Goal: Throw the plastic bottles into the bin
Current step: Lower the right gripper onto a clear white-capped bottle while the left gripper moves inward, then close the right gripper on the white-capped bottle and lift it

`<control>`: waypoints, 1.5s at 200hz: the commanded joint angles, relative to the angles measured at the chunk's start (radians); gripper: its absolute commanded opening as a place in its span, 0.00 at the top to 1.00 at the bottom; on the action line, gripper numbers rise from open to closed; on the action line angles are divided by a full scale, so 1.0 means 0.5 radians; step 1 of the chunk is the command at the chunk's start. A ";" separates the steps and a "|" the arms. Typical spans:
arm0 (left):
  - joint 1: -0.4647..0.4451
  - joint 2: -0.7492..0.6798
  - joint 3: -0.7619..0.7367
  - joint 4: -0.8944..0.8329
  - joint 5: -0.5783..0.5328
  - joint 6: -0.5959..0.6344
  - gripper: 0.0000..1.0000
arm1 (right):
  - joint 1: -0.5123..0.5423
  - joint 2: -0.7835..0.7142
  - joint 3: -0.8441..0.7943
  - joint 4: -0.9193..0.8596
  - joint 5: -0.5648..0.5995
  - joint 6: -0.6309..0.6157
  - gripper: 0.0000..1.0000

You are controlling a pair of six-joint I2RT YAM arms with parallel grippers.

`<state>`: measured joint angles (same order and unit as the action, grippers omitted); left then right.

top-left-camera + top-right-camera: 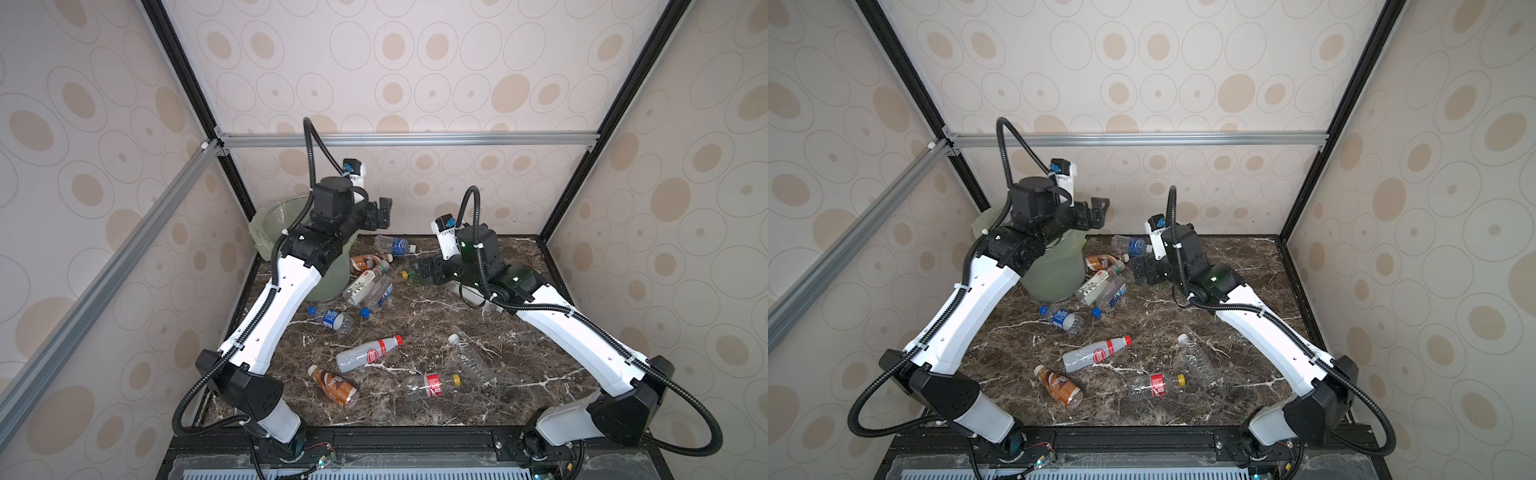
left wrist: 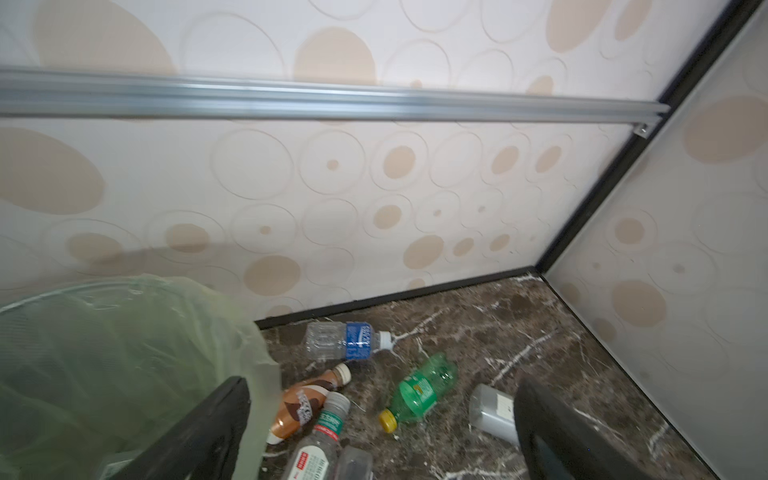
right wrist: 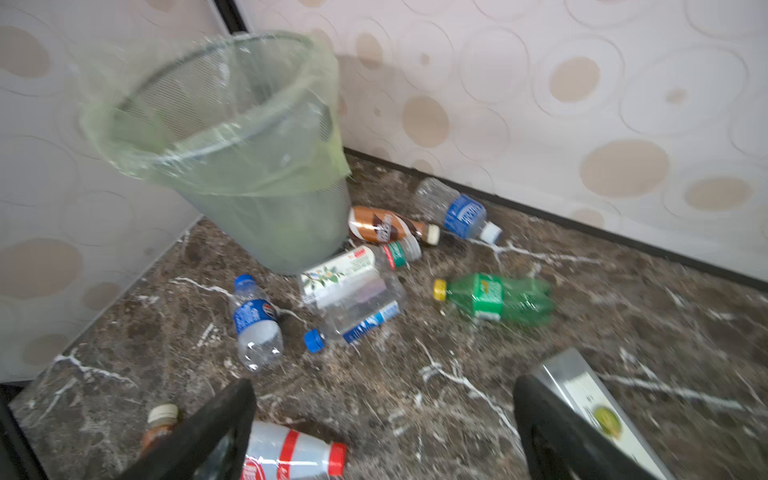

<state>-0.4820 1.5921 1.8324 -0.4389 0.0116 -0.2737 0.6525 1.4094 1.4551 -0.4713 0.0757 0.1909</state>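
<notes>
While hanging raised, left gripper point(image 1: 383, 215): is gaping empty, bin point(image 3: 266, 220) sitting beside and below it.
Right gripper point(image 1: 422, 272): is gaping empty, green bottle point(image 3: 498, 297) lying just ahead.

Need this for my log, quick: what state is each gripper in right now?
Left gripper: open, holding nothing.
Right gripper: open, holding nothing.
</notes>
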 commanded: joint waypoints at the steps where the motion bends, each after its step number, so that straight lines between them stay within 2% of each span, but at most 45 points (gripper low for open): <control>1: -0.073 -0.084 -0.178 0.062 0.192 -0.180 0.01 | -0.042 -0.133 -0.212 -0.223 0.102 0.091 0.00; 19: -0.147 -0.142 -0.390 0.180 0.333 -0.269 0.01 | -0.063 -0.222 -0.423 -0.325 0.200 0.163 0.00; 50: -0.325 -0.143 -0.642 0.300 0.380 -0.334 0.01 | -0.083 -0.393 -0.828 -0.406 0.229 0.281 0.00; 87: -0.432 -0.128 -0.923 0.529 0.432 -0.476 0.01 | -0.084 -0.502 -1.132 -0.484 0.199 0.441 0.00; 139: -0.466 -0.153 -1.173 0.754 0.544 -0.642 0.01 | -0.084 -0.561 -1.393 -0.475 0.116 0.602 0.03; 202: -0.477 -0.246 -1.378 0.816 0.572 -0.698 0.01 | -0.083 -0.376 -1.571 -0.328 0.105 0.647 0.07; 236: -0.477 -0.236 -1.383 0.805 0.563 -0.687 0.01 | -0.084 -0.224 -1.571 -0.212 0.099 0.628 0.15; 282: -0.477 -0.168 -1.306 0.704 0.605 -0.682 0.01 | -0.086 -0.032 -1.521 -0.140 0.139 0.586 0.33; 300: -0.478 -0.141 -1.267 0.589 0.514 -0.708 0.01 | -0.085 -0.005 -1.488 -0.139 0.161 0.569 0.39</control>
<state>-0.7143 1.5032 1.1461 -0.0761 0.2974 -0.6071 0.6140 1.3819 0.6857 -0.5514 0.1333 0.4793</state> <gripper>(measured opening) 0.992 0.632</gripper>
